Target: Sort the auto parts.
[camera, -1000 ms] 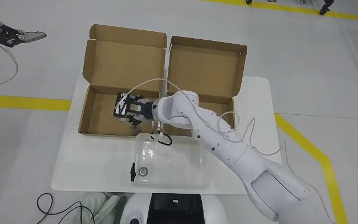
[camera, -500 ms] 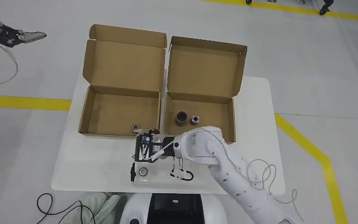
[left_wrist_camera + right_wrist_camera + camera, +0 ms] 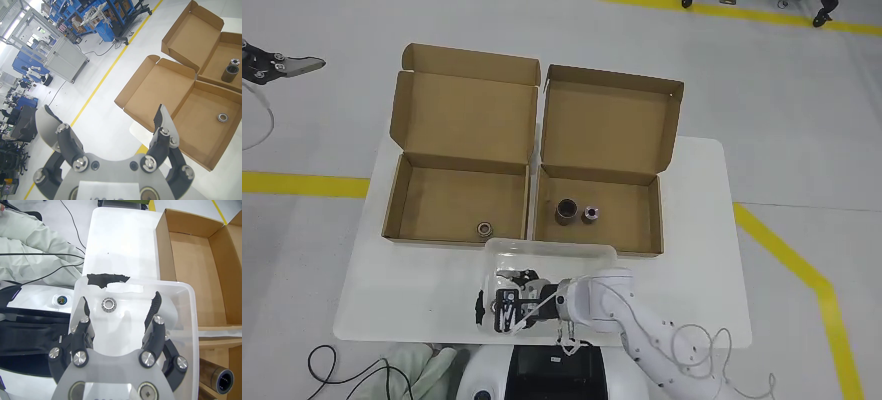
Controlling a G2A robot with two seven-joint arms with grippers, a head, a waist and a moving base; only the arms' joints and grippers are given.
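A clear plastic bin (image 3: pixel 542 244) sits at the table's near edge. My right gripper (image 3: pixel 508 304) hangs open above it, its fingers still short of and higher than a small steel bearing (image 3: pixel 109 304) on the bin (image 3: pixel 191 291) floor, not touching it; right gripper (image 3: pixel 121 304). The left cardboard box (image 3: pixel 417 200) holds one bearing ring (image 3: pixel 482 228). The right box (image 3: pixel 637 215) holds a dark cylinder (image 3: pixel 566 210) and a small silver part (image 3: pixel 589 213). My left gripper (image 3: pixel 277 65) is open and empty, off the table to the far left; left gripper (image 3: pixel 105 115).
Both box lids stand open at the back. The white table (image 3: pixel 692 200) has bare room to the right of the boxes. A pale green garment (image 3: pixel 412 365) and black cables (image 3: pixel 47 255) lie beside the table's near left corner.
My right gripper pulled back from the left box to the bin, leaving a bearing ring in that box. The left gripper kept still.
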